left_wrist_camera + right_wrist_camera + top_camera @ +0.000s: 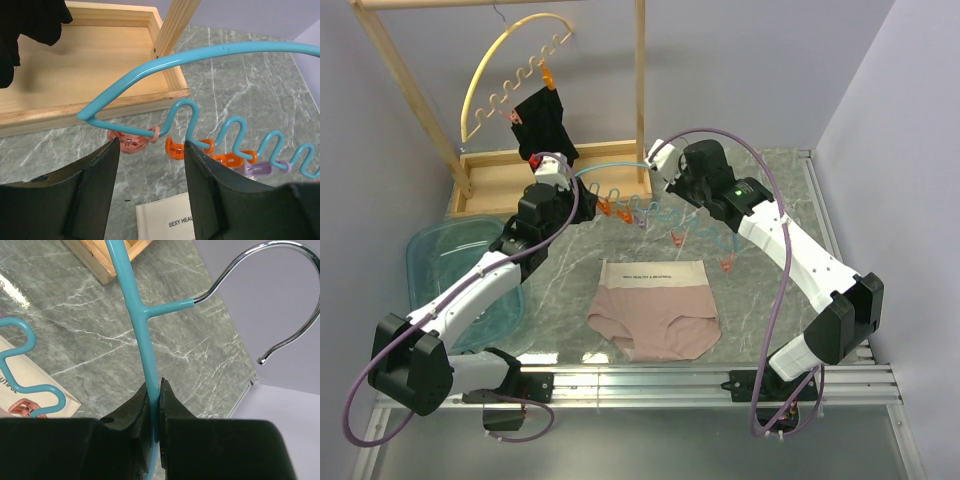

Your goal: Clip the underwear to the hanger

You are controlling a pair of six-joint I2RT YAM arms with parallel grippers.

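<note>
Underwear (655, 315) flat at frame centre, hanger (225, 49) above.
Right claw (155, 402) clamps the arch; left claw (151, 147), wide and empty, should pinch an orange clip (175, 149) squarely.

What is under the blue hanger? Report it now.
Under the hanger, held up by the right gripper: grey marble table and, by its clips, the cream waistband edge of the underwear. Only the left gripper covers the table below one of the hanger's ends.
</note>
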